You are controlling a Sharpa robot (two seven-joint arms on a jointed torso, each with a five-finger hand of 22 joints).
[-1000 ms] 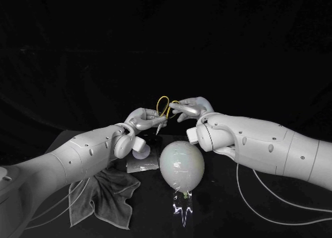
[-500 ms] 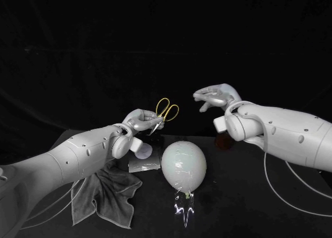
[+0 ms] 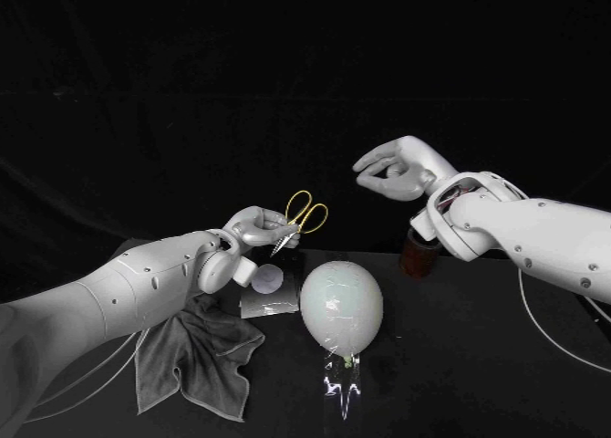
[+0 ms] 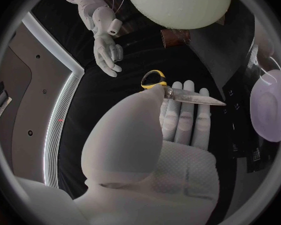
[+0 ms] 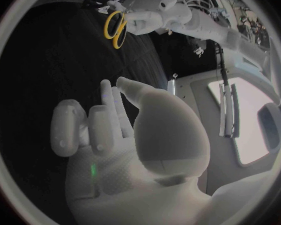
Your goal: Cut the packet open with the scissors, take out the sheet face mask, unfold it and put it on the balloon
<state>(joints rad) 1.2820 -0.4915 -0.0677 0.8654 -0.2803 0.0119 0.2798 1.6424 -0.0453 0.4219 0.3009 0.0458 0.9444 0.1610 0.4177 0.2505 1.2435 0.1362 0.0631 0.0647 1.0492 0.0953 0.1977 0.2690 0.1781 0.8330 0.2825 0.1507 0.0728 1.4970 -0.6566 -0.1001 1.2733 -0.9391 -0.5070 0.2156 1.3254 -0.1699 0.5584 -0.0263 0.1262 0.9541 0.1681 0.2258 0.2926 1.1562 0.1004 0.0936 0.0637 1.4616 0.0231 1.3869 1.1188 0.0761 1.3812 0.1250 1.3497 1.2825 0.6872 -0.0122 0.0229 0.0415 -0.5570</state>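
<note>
Scissors (image 3: 300,215) with yellow handles are up off the surface (image 3: 490,383), pinched near the pivot by the left hand (image 3: 257,225). Its thumb lies over the closed blades and its fingers (image 4: 187,120) lie beneath. That grip leaves both handle loops free and standing upward, probably so the other hand can thread into them for a proper cutting hold. The right hand (image 3: 398,171) hangs higher and well apart from them, grasping nothing, its fingers loosely bent. What looks like the packet (image 3: 263,307) lies flat on the surface below the left wrist, just beside the pale balloon (image 3: 340,306), with a grey cloth (image 3: 194,360) nearer the robot. The packet appears uncut, so the cutting step has not begun.
</note>
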